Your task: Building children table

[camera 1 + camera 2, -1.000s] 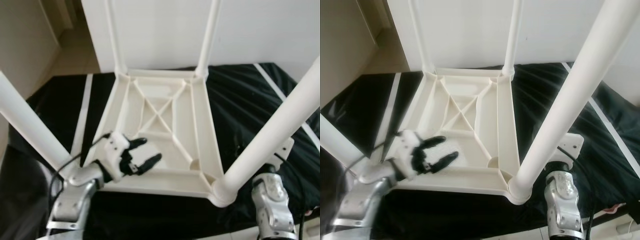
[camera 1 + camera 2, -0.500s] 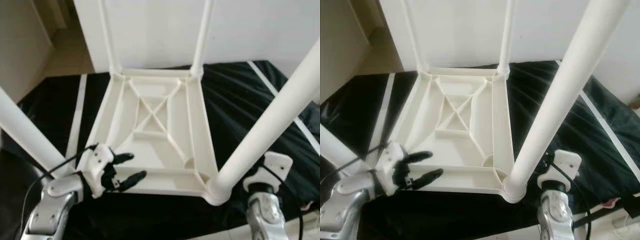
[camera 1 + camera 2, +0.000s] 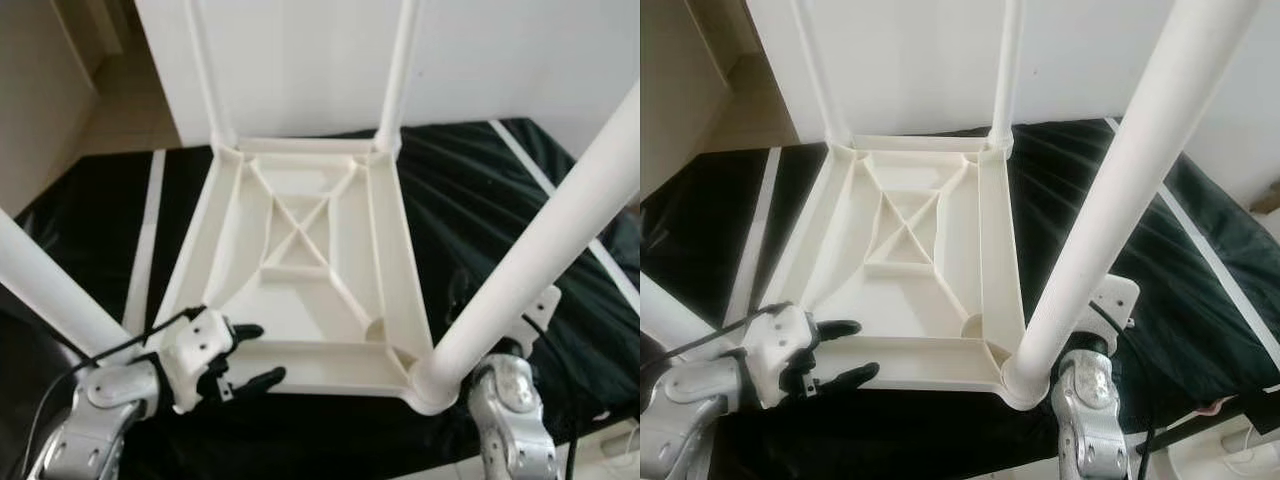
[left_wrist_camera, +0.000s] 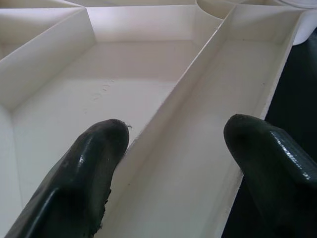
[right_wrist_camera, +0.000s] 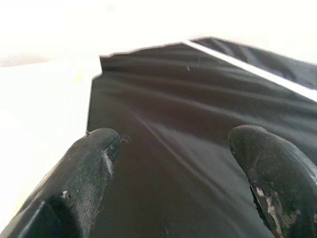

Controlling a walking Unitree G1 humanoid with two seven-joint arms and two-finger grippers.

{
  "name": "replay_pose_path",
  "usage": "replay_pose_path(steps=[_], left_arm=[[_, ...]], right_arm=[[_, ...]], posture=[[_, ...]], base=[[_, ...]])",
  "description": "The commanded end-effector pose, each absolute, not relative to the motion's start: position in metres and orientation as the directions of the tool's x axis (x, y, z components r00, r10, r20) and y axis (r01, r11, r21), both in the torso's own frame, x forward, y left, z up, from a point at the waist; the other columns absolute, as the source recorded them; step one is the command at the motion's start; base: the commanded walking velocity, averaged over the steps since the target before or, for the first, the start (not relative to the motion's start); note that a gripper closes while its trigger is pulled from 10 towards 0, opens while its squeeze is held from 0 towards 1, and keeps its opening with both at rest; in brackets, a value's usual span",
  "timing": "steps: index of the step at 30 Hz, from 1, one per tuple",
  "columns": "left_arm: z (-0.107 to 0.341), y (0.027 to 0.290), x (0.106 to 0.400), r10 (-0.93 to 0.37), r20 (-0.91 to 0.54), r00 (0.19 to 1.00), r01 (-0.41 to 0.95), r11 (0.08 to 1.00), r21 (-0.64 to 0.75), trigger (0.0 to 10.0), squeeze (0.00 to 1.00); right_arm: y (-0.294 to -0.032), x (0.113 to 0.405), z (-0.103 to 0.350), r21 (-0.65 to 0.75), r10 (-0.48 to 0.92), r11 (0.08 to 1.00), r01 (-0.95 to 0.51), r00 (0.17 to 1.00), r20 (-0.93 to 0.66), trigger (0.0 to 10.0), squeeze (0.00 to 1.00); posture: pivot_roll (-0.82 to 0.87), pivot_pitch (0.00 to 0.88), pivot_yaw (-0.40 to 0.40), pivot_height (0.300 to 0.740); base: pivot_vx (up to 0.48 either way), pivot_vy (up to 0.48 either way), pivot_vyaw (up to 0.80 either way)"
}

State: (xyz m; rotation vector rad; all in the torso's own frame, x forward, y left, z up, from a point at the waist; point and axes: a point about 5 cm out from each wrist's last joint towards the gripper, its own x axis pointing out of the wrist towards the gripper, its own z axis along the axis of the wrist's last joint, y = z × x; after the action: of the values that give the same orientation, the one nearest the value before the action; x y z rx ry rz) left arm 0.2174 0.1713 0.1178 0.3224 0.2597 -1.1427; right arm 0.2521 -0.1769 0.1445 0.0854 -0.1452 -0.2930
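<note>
A: Left eye view first: where is the table lying?

B: The white children's table (image 3: pixel 300 270) is lying upside down on a black sheet (image 3: pixel 480 200) in the middle of the scene, its ribbed underside facing up. Four white legs are standing up from its corners: two thin-looking ones at the far corners, by the white wall (image 3: pixel 300 60), and two rising close past the camera, the near left leg (image 3: pixel 55 295) and the near right leg (image 3: pixel 545 255).

A: What is the left arm doing?

B: It is reaching in from the near left with the elbow bent and the wrist turned inward. The left gripper (image 3: pixel 250 352) is hovering at the table's near edge, released, its black fingers spread apart. In the left wrist view one finger (image 4: pixel 94 163) is sitting over the inner panel and the other over the outer rim, with a rib of the frame running between them. Nothing is being grasped.

A: And the right arm?

B: Its silver forearm is rising just behind the base of the near right leg. The right gripper (image 5: pixel 173 163) is released too, fingers wide, pointing over the black sheet, with the white table frame blurred just beside one finger.

A: Anything further out?

B: Pale floor (image 3: pixel 130 90) is showing at the far left, beyond the sheet.
</note>
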Motion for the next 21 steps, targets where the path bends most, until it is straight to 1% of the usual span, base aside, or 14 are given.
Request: replay_pose_path(steps=[1,2,3,5,7,13,14,15,17,20,21], left_arm=[[0.093,0.171,0.201,-0.847,-0.45,0.284,0.945,0.326,-0.016,10.0,0.0],[0.093,0.171,0.201,-0.847,-0.45,0.284,0.945,0.326,-0.016,10.0,0.0],[0.094,0.17,0.201,-0.846,-0.444,0.294,0.942,0.335,-0.015,10.0,0.0],[0.094,0.17,0.201,-0.846,-0.444,0.294,0.942,0.335,-0.015,10.0,0.0],[0.096,0.169,0.203,-0.846,-0.431,0.315,0.936,0.351,-0.005,10.0,0.0],[0.098,0.168,0.206,-0.846,-0.413,0.337,0.929,0.37,0.0,10.0,0.0],[0.102,0.165,0.208,-0.851,-0.386,0.355,0.922,0.388,-0.006,10.0,0.0],[0.102,0.165,0.208,-0.851,-0.386,0.355,0.922,0.388,-0.006,10.0,0.0],[0.108,0.16,0.211,-0.863,-0.334,0.378,0.913,0.408,-0.022,10.0,0.0],[0.108,0.16,0.211,-0.863,-0.334,0.378,0.913,0.408,-0.022,10.0,0.0],[0.111,0.156,0.211,-0.87,-0.308,0.385,0.91,0.413,-0.029,10.0,0.0]], right_arm=[[-0.178,0.254,0.138,0.101,-0.296,0.953,0.287,0.951,0.093,10.0,0.0],[-0.178,0.254,0.138,0.101,-0.296,0.953,0.287,0.951,0.093,10.0,0.0],[-0.174,0.265,0.138,0.096,-0.246,0.966,0.238,0.966,0.083,10.0,0.0],[-0.174,0.265,0.138,0.096,-0.246,0.966,0.238,0.966,0.083,10.0,0.0],[-0.168,0.276,0.139,0.086,-0.19,0.979,0.183,0.979,0.077,10.0,0.0],[-0.163,0.285,0.141,0.07,-0.153,0.987,0.147,0.985,0.081,10.0,0.0],[-0.155,0.295,0.144,0.065,-0.103,0.993,0.098,0.991,0.088,10.0,0.0],[-0.155,0.295,0.144,0.065,-0.103,0.993,0.098,0.991,0.088,10.0,0.0],[-0.142,0.309,0.147,0.064,-0.02,0.998,0.014,0.996,0.088,10.0,0.0],[-0.142,0.309,0.147,0.064,-0.02,0.998,0.014,0.996,0.088,10.0,0.0],[-0.136,0.314,0.147,0.06,0.023,0.998,-0.028,0.997,0.079,10.0,0.0]], posture=[[-0.01,0.043,-0.016,0.74],[-0.01,0.043,-0.016,0.74],[0.0,0.039,-0.017,0.74],[0.0,0.039,-0.017,0.74],[0.0,0.031,-0.015,0.74],[0.0,0.028,-0.015,0.74],[0.01,0.024,-0.014,0.74],[0.01,0.024,-0.014,0.74],[0.01,0.017,-0.015,0.74],[0.01,0.017,-0.015,0.74],[0.02,0.013,-0.018,0.74]], base=[[0.0,0.0,0.0],[0.0,0.0,0.0],[0.0,0.0,0.0],[0.0,0.0,0.0],[0.0,0.0,0.0],[0.0,0.0,0.0],[0.0,0.0,0.0],[0.0,0.0,0.0],[0.0,0.0,0.0],[0.0,0.0,0.0],[0.0,0.0,0.0]])
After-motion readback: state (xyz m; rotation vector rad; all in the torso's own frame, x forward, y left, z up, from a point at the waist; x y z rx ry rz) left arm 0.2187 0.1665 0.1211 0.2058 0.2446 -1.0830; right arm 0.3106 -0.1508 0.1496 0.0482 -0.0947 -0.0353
